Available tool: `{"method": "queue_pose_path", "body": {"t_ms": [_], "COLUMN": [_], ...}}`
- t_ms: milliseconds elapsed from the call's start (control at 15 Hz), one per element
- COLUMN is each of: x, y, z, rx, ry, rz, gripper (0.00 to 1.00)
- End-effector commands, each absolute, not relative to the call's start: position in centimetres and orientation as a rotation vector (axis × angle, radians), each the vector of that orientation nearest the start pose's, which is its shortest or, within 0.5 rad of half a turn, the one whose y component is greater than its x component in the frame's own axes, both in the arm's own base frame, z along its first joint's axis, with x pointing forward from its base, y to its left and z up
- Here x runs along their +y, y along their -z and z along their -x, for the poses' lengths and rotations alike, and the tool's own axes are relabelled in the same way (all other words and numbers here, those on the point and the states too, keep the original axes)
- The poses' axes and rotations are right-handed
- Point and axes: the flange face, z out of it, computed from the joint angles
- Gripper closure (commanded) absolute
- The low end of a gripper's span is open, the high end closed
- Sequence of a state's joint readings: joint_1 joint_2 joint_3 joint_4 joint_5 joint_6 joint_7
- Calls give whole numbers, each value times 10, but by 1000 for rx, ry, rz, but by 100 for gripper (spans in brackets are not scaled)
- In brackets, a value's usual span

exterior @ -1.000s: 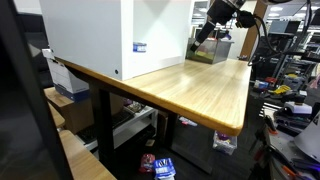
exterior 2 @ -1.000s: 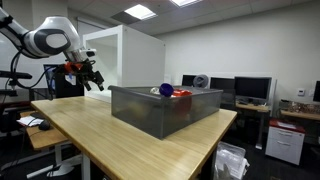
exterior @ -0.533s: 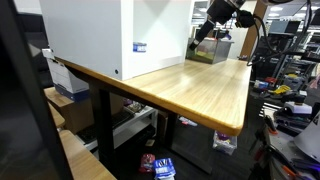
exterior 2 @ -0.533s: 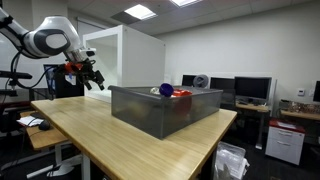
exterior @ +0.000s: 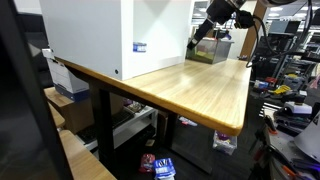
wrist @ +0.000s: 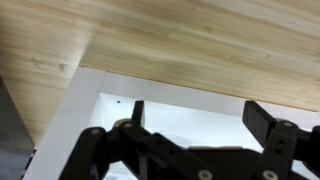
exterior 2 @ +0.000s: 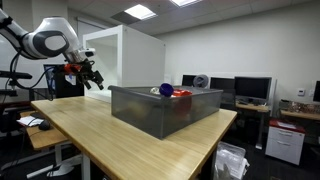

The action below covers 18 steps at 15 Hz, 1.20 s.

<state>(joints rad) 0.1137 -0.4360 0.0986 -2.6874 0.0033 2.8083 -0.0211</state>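
Observation:
My gripper (exterior 2: pixel 89 76) hangs open and empty above the far end of the wooden table (exterior 2: pixel 110 140), next to a tall white box (exterior 2: pixel 128 55). In the wrist view my two black fingers (wrist: pixel 200 108) are spread wide with nothing between them, over the edge where a white surface (wrist: pixel 180 115) meets the wooden tabletop (wrist: pixel 180 40). In an exterior view the gripper (exterior: pixel 203 33) is just above and beside a grey bin (exterior: pixel 212 52). The grey bin (exterior 2: pixel 160 112) holds a blue ball (exterior 2: pixel 166 90) and a red object (exterior 2: pixel 182 93).
The white box (exterior: pixel 110 35) takes up much of the table (exterior: pixel 200 90). Desks with monitors (exterior 2: pixel 250 92) stand behind. Boxes and clutter (exterior: pixel 158 165) lie on the floor under and around the table. A cluttered bench (exterior: pixel 290 95) stands beside it.

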Motion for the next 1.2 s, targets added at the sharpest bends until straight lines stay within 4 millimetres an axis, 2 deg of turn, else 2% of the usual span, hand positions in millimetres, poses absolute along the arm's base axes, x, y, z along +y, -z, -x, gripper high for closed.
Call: {"method": "queue_pose_path", "body": {"t_ms": [0,1133], "x": [91,89], "y": [-422,-431], "z": [-415,-420], "rx": [-299,-282], "ry": [883,1035], "rz": [2954,2900], "gripper": [0,0]}}
